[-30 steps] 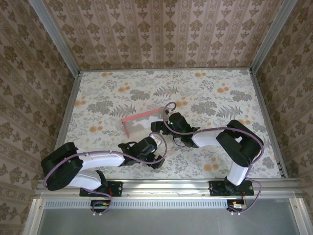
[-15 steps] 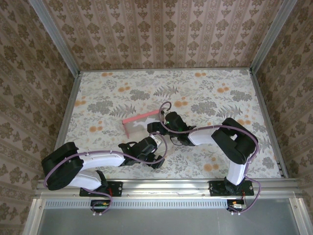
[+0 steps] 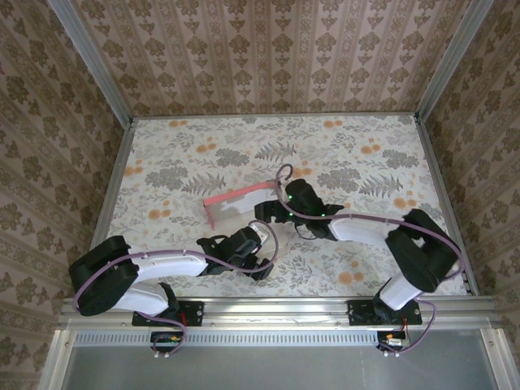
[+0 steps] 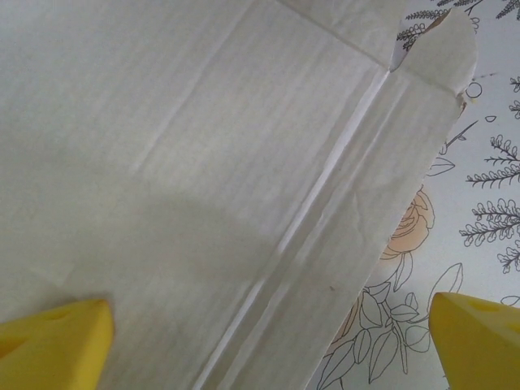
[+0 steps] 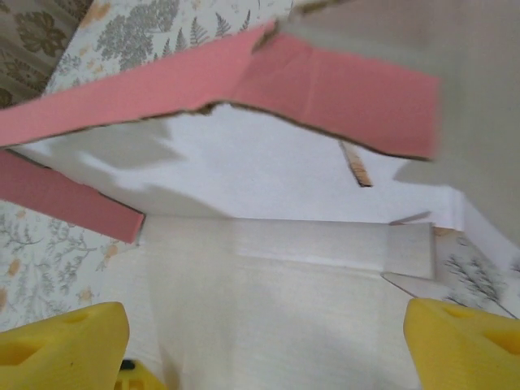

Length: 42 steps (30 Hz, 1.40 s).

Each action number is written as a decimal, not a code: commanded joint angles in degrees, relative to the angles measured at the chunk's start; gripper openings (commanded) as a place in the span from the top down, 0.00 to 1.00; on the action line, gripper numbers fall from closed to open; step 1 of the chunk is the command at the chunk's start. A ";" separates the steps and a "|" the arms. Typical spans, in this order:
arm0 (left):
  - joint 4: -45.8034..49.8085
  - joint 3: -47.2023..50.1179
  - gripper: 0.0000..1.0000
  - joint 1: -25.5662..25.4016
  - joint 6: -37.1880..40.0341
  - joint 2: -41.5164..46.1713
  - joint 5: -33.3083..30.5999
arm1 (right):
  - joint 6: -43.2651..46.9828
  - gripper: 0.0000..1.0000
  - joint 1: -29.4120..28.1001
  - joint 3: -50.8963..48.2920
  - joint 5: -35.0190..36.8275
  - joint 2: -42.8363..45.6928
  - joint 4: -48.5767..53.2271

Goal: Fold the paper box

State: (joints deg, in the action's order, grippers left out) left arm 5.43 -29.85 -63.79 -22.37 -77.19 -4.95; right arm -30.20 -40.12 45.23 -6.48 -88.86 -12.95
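Floral-patterned table (image 3: 366,162), pink paper box (image 3: 231,213) lying partly unfolded near its middle, pale face up

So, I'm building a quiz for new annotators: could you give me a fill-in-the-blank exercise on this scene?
1. The paper box is whitish on one face and ____ on the other.
2. The left end effector hangs over the box's whitish face with its jaws ____.
3. The right end effector has ____ fingers, spread wide apart.
4. The table bears a ____ pattern.

Missing words: pink; open; yellow; floral.
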 commanded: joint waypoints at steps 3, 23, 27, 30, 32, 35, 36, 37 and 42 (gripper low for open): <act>-1.52 1.53 0.00 -0.59 3.09 0.70 2.45 | 5.54 0.15 4.05 -0.42 -3.56 8.69 15.43; 3.59 -0.21 0.00 0.45 4.06 7.48 1.17 | 21.27 0.47 15.51 30.38 -13.00 -3.93 44.18; 4.19 0.13 0.00 1.35 3.13 7.33 1.22 | 22.09 0.50 15.28 33.28 -13.60 -7.44 45.47; 4.75 0.35 0.00 2.14 2.61 6.64 1.35 | 22.37 0.51 14.92 34.80 -14.41 -9.57 45.62; 4.91 0.40 0.00 2.55 2.42 6.07 1.44 | 22.44 0.53 14.55 35.61 -14.43 -10.87 45.56; 4.87 0.49 0.00 2.71 2.62 5.02 1.48 | 22.37 0.54 14.04 36.70 -14.57 -12.67 45.32; 4.83 0.49 0.00 2.78 2.83 4.61 1.44 | 22.35 0.55 13.84 37.14 -14.55 -13.14 45.29; 4.82 0.41 0.00 2.79 3.08 4.15 1.53 | 22.42 0.56 13.75 37.53 -14.44 -13.74 45.29; 4.94 0.31 0.00 2.79 3.58 2.17 1.35 | 22.63 0.60 13.22 39.03 -14.32 -15.87 45.21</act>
State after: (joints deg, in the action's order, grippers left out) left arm 8.88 -29.23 -61.39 -18.83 -74.00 -3.22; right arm -8.71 -26.55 82.32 -19.86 -103.59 30.70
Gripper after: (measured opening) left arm 0.997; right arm 0.401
